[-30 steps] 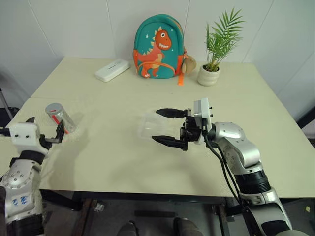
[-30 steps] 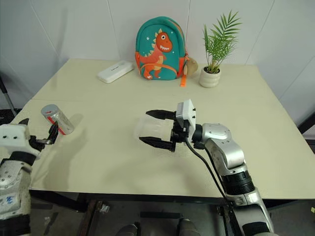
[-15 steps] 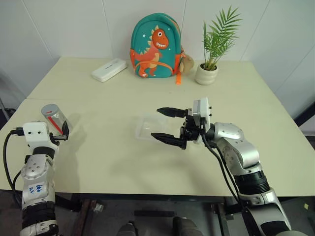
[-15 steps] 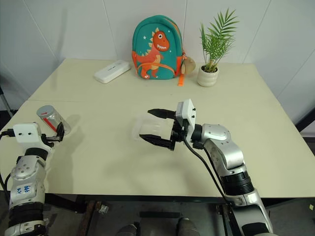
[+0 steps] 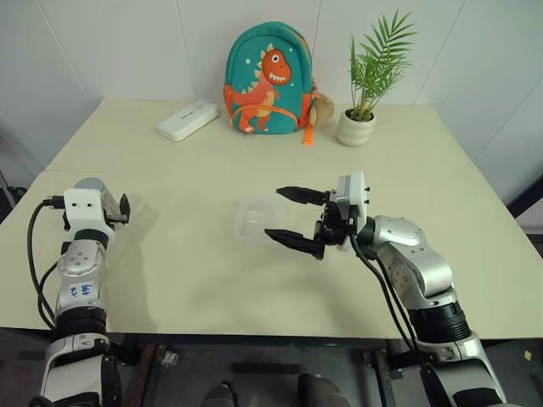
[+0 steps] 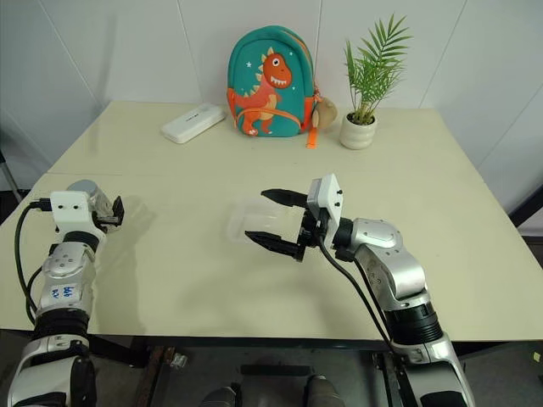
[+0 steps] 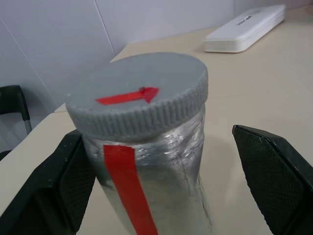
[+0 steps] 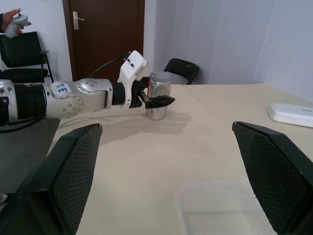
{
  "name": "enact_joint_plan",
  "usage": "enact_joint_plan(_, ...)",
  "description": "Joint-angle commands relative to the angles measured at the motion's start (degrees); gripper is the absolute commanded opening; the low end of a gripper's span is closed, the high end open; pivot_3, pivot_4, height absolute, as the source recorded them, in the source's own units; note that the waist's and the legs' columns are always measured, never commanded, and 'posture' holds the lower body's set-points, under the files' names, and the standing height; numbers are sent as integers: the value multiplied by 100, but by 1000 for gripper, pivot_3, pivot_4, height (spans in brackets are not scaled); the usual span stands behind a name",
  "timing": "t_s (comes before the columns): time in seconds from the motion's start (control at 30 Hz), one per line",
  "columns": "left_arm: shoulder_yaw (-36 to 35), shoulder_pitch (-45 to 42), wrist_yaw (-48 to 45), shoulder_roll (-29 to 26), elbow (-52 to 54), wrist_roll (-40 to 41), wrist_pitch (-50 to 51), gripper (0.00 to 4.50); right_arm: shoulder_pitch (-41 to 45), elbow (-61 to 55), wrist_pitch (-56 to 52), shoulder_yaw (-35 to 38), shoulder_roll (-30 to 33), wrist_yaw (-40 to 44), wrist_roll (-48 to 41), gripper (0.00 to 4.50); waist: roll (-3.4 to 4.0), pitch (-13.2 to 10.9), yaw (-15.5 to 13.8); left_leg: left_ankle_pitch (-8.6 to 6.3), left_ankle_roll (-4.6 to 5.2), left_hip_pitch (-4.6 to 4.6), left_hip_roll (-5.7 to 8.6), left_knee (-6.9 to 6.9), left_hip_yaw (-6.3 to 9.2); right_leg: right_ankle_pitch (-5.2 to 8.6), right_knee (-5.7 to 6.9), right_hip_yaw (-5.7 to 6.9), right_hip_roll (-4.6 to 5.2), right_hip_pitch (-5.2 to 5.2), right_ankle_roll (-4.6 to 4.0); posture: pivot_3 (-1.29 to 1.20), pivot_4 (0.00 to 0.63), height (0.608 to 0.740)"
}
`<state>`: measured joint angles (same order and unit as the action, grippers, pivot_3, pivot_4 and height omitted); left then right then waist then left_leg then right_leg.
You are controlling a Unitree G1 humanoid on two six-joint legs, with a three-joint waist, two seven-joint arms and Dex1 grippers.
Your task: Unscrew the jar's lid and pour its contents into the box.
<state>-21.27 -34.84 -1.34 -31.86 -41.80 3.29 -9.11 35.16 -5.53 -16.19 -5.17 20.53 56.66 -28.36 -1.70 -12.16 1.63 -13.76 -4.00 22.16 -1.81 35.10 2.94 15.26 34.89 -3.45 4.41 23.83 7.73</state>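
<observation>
The jar (image 7: 161,186) stands upright near the table's left edge, silvery with a red strip down its side. Its grey lid (image 7: 139,93), marked with a red arrow, sits on top. My left gripper (image 7: 154,134) is open, one finger on each side of the jar, with a clear gap on one side. From across the table the jar (image 8: 158,95) shows between those fingers. The contents are hidden inside. The clear box (image 5: 254,216) lies at the table's middle, and my right gripper (image 5: 293,216) hovers open just beside it, pointing left, holding nothing.
A dinosaur backpack (image 5: 270,80), a potted plant (image 5: 355,127) and a flat white case (image 5: 187,119) stand along the table's far side. Black chairs (image 8: 181,68) and a person's hand holding a controller (image 8: 14,19) are beyond the left edge.
My left arm has reached forward until its open fingers stand on either side of the jar. The right arm has kept its place by the box.
</observation>
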Motion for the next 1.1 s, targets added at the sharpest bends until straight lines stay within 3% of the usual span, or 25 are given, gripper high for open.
enact_joint_plan(0.03,38,-186,36,-147,-226,-33,-288,4445,-1,-254,48,98,-16,-58,-75,4500,0,0,-2,0,0,0,0,0,0,0,0,0,0,0,0,0,150,740)
enact_joint_plan(0.27,106,-376,-164,-379,-888,-29,-609,4445,-14,-260,30,127,29,-120,-63,4500,0,0,3,0,0,0,0,0,0,0,-1,1,0,0,0,0,150,740)
enact_joint_plan(0.37,88,-473,-308,-495,-1226,38,-729,3889,-36,-298,-1,124,44,-144,-67,4500,0,0,-1,0,0,0,0,-1,0,0,-1,1,0,0,0,0,150,740)
enact_joint_plan(0.57,63,-696,-824,-569,-1782,236,-814,2132,-57,-324,-47,127,53,-188,-70,4500,0,0,-3,0,0,1,0,0,-1,0,-1,2,0,0,0,0,150,740)
enact_joint_plan(0.63,10,-715,-1008,-520,-1783,364,-881,2032,-69,-342,-63,121,49,-205,-73,4500,0,0,-1,0,0,1,0,0,-1,0,0,2,0,0,0,0,150,740)
enact_joint_plan(0.8,12,-378,-1689,-338,-441,844,-865,2032,-121,-416,-109,122,85,-273,-58,4500,0,0,-3,0,-1,5,0,-1,0,0,-5,2,0,0,0,0,150,740)
enact_joint_plan(0.93,389,338,-2842,-366,2413,1994,1091,2032,-69,-551,-343,172,131,-433,-119,4500,0,-1,4,-3,-4,18,-2,-3,0,0,1,1,0,8,0,0,150,740)
enact_joint_plan(1.1,883,626,-3527,-613,4315,2832,2928,2032,181,-771,-823,-125,84,-606,-45,4500,2,-2,26,-3,-4,12,-2,-1,0,2,-2,-2,0,8,-2,0,150,740)
